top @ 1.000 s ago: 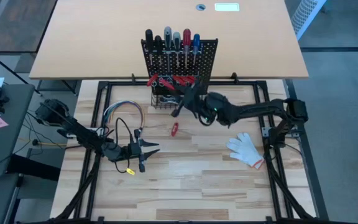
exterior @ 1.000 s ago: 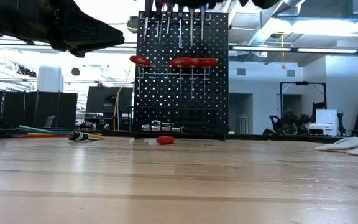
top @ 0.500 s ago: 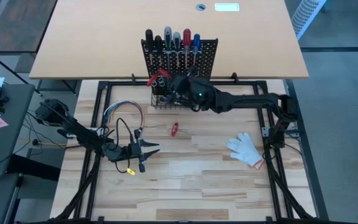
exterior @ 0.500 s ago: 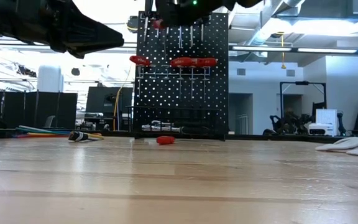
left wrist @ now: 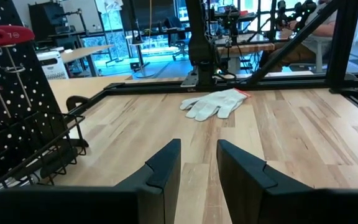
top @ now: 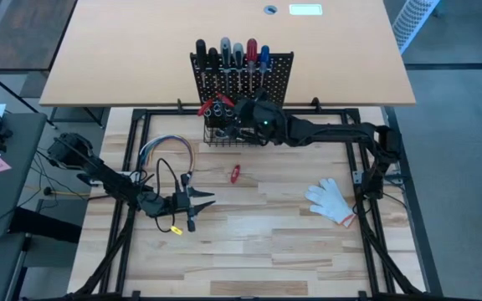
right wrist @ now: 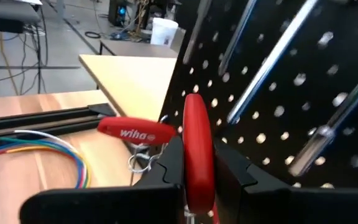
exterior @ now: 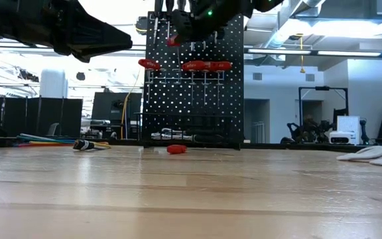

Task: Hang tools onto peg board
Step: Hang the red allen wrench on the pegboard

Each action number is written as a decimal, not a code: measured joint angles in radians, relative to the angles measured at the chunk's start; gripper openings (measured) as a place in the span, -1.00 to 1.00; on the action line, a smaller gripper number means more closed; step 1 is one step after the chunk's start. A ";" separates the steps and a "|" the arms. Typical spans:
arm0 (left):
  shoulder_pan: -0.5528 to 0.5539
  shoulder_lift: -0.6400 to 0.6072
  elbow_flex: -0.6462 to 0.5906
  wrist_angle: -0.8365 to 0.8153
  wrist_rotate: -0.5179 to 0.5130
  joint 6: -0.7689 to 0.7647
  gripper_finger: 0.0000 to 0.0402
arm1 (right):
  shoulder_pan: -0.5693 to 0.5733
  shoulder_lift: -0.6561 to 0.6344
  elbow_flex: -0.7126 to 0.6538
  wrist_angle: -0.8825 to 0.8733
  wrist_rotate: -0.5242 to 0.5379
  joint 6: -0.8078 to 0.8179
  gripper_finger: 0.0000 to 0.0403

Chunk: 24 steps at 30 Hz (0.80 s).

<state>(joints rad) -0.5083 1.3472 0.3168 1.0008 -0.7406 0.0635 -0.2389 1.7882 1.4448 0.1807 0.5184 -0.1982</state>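
One peg board (top: 243, 79); six screwdrivers (top: 233, 52) upright in its top row; one small red tool (top: 235, 173) lying on the table; one white glove (top: 332, 201); one wire bundle (top: 165, 150).

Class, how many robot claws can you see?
2: the left claw hovers near the wires; the right claw is at the peg board, gripping a red tool.

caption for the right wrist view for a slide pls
Right gripper holds a red-handled tool up against the black peg board.
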 joint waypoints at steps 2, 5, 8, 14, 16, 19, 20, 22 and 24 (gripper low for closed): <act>0.000 0.000 0.000 0.000 0.000 0.000 -0.51 | -0.006 0.000 0.000 -0.014 -0.013 0.024 -0.78; 0.000 0.000 0.000 0.000 0.000 0.000 -0.51 | -0.014 0.000 0.000 -0.020 -0.021 0.046 -0.77; 0.000 0.000 0.000 0.000 0.000 0.000 -0.51 | -0.013 0.000 0.000 -0.026 -0.021 0.047 -0.77; 0.000 0.000 0.000 0.000 0.000 0.000 -0.51 | -0.013 0.000 0.000 -0.059 -0.022 0.060 -0.76; 0.000 0.000 0.000 0.000 0.000 0.000 -0.51 | -0.013 0.000 0.000 -0.074 -0.024 0.061 -0.75; 0.000 0.000 0.000 0.000 0.000 0.000 -0.51 | -0.013 0.000 0.000 -0.090 -0.024 0.062 -0.69; 0.000 0.000 0.000 0.000 0.000 0.000 -0.51 | -0.013 0.000 0.000 -0.095 -0.024 0.060 -0.66; 0.000 0.000 0.000 0.000 0.000 0.000 -0.51 | -0.013 0.000 0.000 -0.104 -0.024 0.044 -0.55; 0.000 0.000 0.000 0.000 0.000 0.000 -0.51 | -0.006 0.000 0.000 -0.109 -0.028 0.020 -0.41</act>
<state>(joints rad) -0.5080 1.3472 0.3168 1.0008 -0.7406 0.0631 -0.2452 1.7882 1.4445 0.0713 0.4901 -0.1782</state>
